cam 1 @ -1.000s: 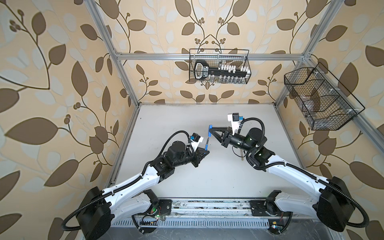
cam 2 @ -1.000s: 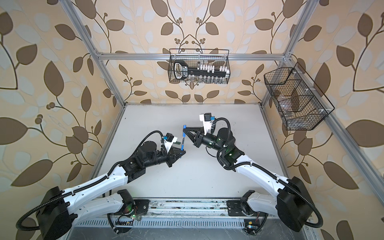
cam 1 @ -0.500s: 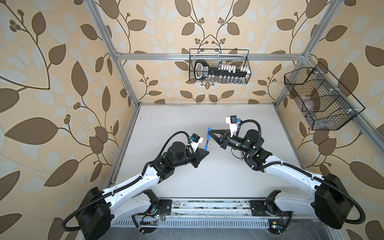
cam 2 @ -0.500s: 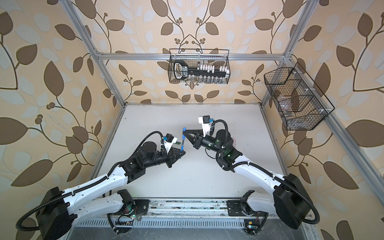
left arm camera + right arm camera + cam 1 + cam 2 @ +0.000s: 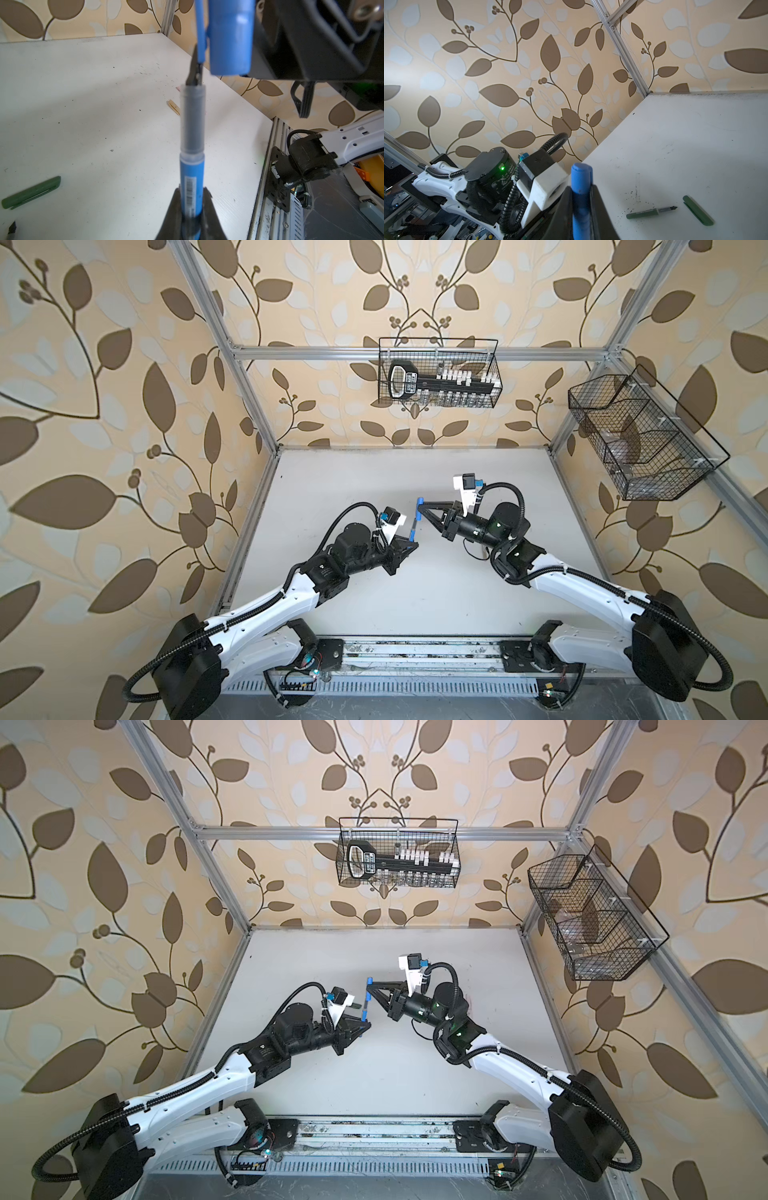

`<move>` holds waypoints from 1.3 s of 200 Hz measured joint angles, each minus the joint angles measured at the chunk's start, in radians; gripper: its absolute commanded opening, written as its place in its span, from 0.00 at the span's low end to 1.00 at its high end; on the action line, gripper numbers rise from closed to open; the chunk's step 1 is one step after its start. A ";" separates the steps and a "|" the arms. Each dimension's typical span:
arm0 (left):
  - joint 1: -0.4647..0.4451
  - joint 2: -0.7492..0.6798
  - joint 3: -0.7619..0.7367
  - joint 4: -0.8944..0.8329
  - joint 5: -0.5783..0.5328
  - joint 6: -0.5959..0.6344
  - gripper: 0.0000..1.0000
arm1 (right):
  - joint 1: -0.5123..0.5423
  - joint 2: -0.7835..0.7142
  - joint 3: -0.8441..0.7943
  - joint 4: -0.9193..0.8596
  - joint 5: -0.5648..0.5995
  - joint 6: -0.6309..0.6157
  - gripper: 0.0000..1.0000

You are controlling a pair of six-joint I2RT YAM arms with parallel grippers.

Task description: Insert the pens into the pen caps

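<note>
My left gripper (image 5: 191,199) is shut on the barrel of the blue pen (image 5: 191,180), whose dark tip (image 5: 194,68) points at the blue pen cap (image 5: 229,37). The tip lies beside the cap's clip, outside the cap's mouth. My right gripper (image 5: 581,197) is shut on that blue cap (image 5: 581,182). In both top views the pen (image 5: 412,531) (image 5: 365,1009) and cap (image 5: 420,502) (image 5: 369,982) meet in mid-air over the table's middle. A green pen (image 5: 652,213) and green cap (image 5: 697,211) lie on the table.
A small tan piece (image 5: 174,107) lies on the white table (image 5: 415,605) behind the blue pen. A dark pen tip (image 5: 12,227) shows at one frame edge. Wire baskets hang on the back wall (image 5: 438,373) and right wall (image 5: 640,439).
My right gripper has brought the blue cap slightly down and nearer to the pen's tip. The left gripper and its pen have stayed almost still.
</note>
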 measured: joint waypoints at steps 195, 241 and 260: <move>0.000 -0.013 0.000 -0.012 -0.023 0.001 0.00 | 0.013 0.025 -0.028 0.072 0.000 0.056 0.15; 0.000 -0.016 0.000 -0.011 -0.022 0.003 0.00 | 0.020 0.041 -0.029 0.089 0.000 0.068 0.15; 0.000 -0.020 0.000 -0.012 -0.022 0.006 0.00 | 0.021 0.049 -0.029 0.101 0.000 0.075 0.15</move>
